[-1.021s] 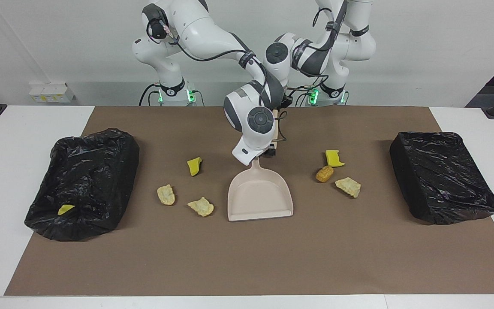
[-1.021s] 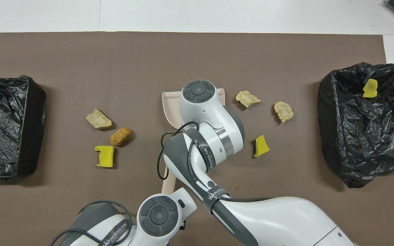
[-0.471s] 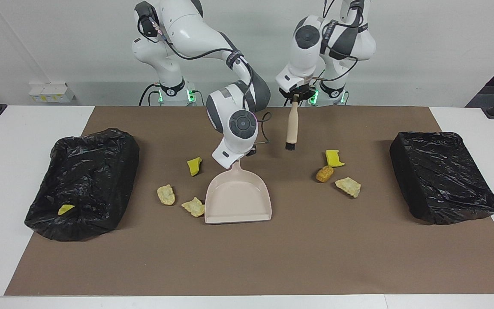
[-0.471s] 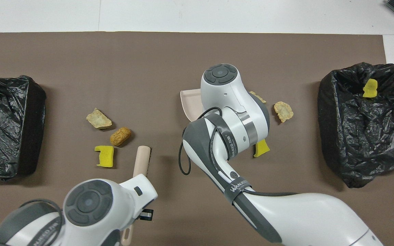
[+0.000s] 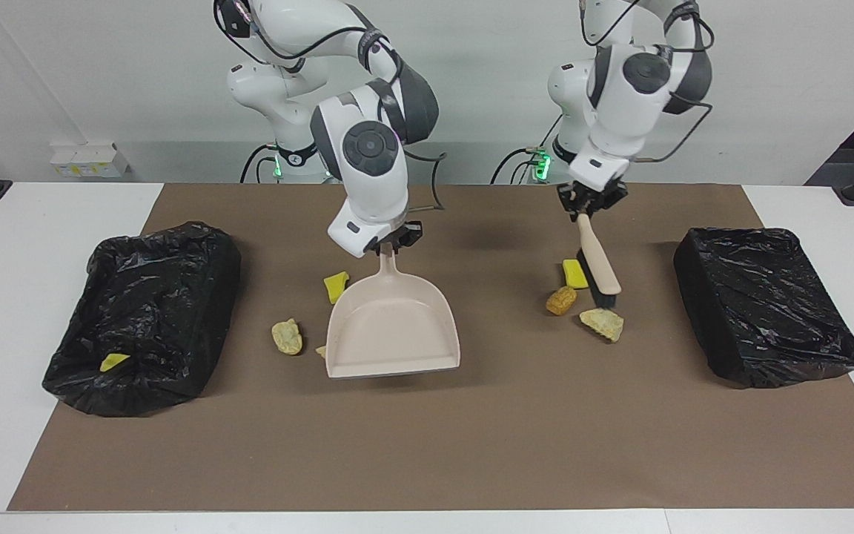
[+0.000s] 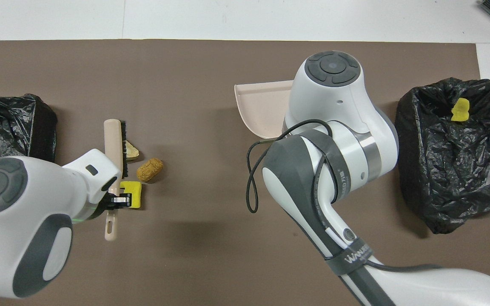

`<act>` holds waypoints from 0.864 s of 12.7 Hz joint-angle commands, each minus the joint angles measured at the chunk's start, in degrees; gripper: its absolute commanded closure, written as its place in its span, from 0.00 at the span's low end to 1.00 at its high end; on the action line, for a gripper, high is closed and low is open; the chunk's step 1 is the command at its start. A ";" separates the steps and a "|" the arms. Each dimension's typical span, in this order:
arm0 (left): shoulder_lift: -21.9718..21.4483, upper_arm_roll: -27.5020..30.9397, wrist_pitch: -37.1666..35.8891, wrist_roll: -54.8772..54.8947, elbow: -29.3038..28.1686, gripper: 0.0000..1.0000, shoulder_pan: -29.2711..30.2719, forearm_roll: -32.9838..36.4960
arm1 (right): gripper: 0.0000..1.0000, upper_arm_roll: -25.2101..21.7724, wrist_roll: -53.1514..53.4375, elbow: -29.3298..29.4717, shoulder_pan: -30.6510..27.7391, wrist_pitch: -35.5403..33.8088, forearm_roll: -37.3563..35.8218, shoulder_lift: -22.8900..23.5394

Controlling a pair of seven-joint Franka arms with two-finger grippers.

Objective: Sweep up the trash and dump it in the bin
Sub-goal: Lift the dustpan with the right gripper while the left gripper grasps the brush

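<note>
Trash lies in two loose groups on the brown-matted desk (image 5: pixel 427 445), and so far only one yellow scrap (image 5: pixel 113 361) sits in the black-lined bin (image 5: pixel 145 311) at the right arm's end. Beside that bin lie a beige chunk (image 5: pixel 287 336), a yellow wedge (image 5: pixel 335 286) nearer the robots, and a half-hidden chunk (image 5: pixel 320 351) peeping out from the edge of the dustpan (image 5: pixel 394 330).

The right claw (image 5: pixel 390 243) pinches the dustpan's handle. A moment ago the pan rested flat on the mat; now it looks raised and tipped, a shadow under its lip, and it has shifted toward the right arm's end, covering most of that chunk. Nothing shows in the pan, so I judge this a repositioning, not a scoop.

The left claw (image 5: pixel 588 205) pinches the handle of the brush (image 5: pixel 599 263). Half a second ago the brush hung upright near the robots; it has since swung toward the left arm's end and slanted down. Its bristles now sit just beside the second wedge (image 5: pixel 574 273), the nugget (image 5: pixel 561 300) and the bumpy chunk (image 5: pixel 603 323), between them and the second bin (image 5: pixel 764 315). That placement suggests a sweep toward mid-desk is next, though the pan is well apart from this group.
</note>
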 commanded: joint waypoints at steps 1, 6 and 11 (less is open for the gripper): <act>2.35 5.69 1.05 7.48 0.91 1.00 1.31 2.27 | 1.00 0.73 -1.42 -0.67 -0.46 -0.14 -0.03 -2.22; 9.64 8.88 2.72 9.62 0.03 1.00 1.66 3.42 | 1.00 0.74 -7.96 -0.84 -0.98 0.56 0.23 -2.66; 10.53 8.79 6.48 8.22 -4.35 1.00 0.79 3.42 | 1.00 0.73 -36.61 -2.95 -0.98 0.47 -0.99 -4.07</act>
